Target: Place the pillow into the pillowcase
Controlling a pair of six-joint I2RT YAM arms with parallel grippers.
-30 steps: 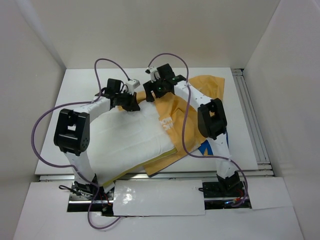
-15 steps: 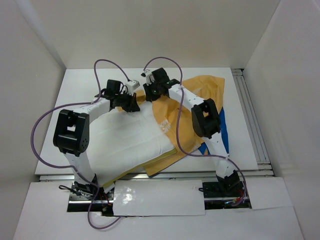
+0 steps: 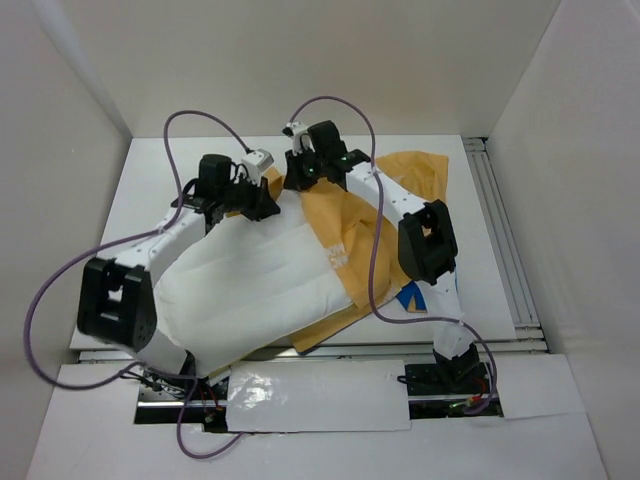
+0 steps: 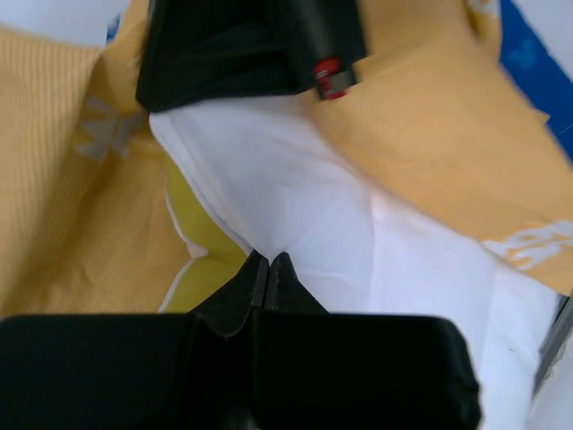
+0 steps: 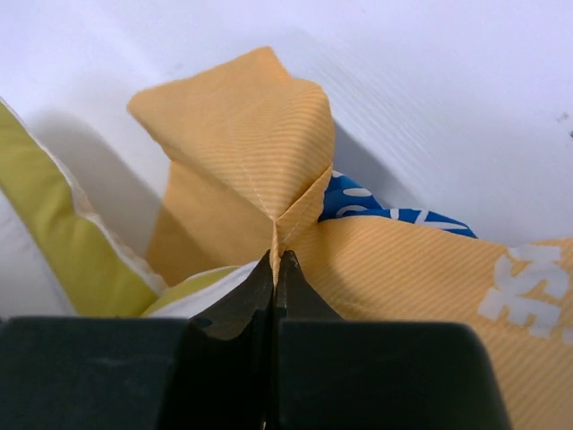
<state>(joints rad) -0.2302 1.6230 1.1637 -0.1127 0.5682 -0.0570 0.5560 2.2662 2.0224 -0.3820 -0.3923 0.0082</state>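
Note:
The white pillow point(image 3: 250, 285) lies across the left and middle of the table, its far right corner against the mouth of the orange-yellow pillowcase point(image 3: 405, 180). The pillowcase spreads to the right and partly under the pillow, with a bit of its blue side point(image 3: 412, 295) showing. My left gripper point(image 4: 269, 257) is shut on a pinch of the pillow point(image 4: 304, 197) at its far corner, next to the yellow trim point(image 4: 201, 269). My right gripper point(image 5: 275, 260) is shut on a folded edge of the pillowcase point(image 5: 242, 125). In the top view both grippers, left point(image 3: 262, 207) and right point(image 3: 298, 182), sit close together.
White walls close in the table point(image 3: 150, 170) on the left, back and right. A metal rail point(image 3: 500, 230) runs along the table's right side. Purple cables point(image 3: 200, 125) loop above both arms. The pillow's near edge overhangs the table's front edge point(image 3: 330, 348).
My right gripper has shut on the pillowcase's edge. My left arm's elbow has swung down and to the left, and more of the pillow shows at the front left.

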